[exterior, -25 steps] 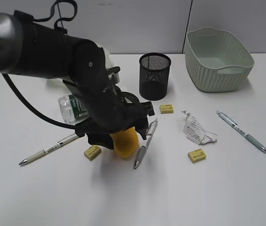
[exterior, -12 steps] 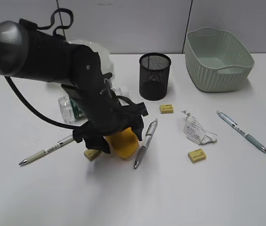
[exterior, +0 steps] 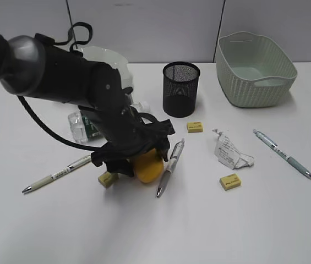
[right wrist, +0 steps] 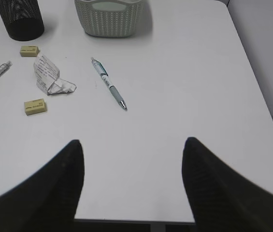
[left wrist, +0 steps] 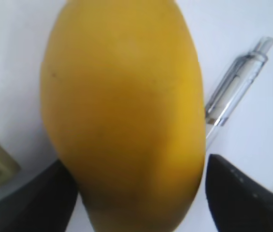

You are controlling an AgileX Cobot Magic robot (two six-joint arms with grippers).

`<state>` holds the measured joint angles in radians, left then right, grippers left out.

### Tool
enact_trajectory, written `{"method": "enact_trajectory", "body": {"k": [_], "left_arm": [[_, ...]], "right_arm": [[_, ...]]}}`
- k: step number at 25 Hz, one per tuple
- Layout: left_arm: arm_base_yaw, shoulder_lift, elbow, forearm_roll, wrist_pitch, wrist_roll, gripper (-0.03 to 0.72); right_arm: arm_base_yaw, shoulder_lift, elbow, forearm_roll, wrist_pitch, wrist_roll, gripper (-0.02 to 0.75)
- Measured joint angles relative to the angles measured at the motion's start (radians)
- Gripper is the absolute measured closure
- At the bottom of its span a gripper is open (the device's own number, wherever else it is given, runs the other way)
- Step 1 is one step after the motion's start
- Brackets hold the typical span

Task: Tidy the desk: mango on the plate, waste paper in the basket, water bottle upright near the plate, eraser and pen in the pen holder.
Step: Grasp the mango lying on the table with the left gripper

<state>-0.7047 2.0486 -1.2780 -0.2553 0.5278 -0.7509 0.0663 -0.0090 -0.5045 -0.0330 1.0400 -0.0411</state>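
Jaws of left gripper [left wrist: 136, 193] flank mango [left wrist: 124, 111] — smooth, yellow-orange.

The mango [left wrist: 122, 111] has smooth, faintly glossy yellow skin, the desk [exterior: 254, 220] a plain matt white. The pen holder [exterior: 180, 89] is black wire mesh and the basket [exterior: 254, 82] looks like woven-textured plastic; the waste paper [right wrist: 49, 77] is crumpled, printed.

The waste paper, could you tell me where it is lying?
In the exterior view the waste paper lies right of centre on the desk, between two erasers.
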Motion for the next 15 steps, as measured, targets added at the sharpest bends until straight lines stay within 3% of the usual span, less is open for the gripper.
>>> {"method": "enact_trajectory", "body": {"k": [4,15], "left_arm": [[0.013,0.0,-0.001,0.0,-0.008,0.0,0.139],[0.016,-0.004,-0.003,-0.032,-0.001,0.0,0.141]], "right_arm": [[0.0,0.0,0.0,0.0,0.0,0.0,0.23],[0.0,0.0,0.0,0.0,0.0,0.0,0.23]]}}
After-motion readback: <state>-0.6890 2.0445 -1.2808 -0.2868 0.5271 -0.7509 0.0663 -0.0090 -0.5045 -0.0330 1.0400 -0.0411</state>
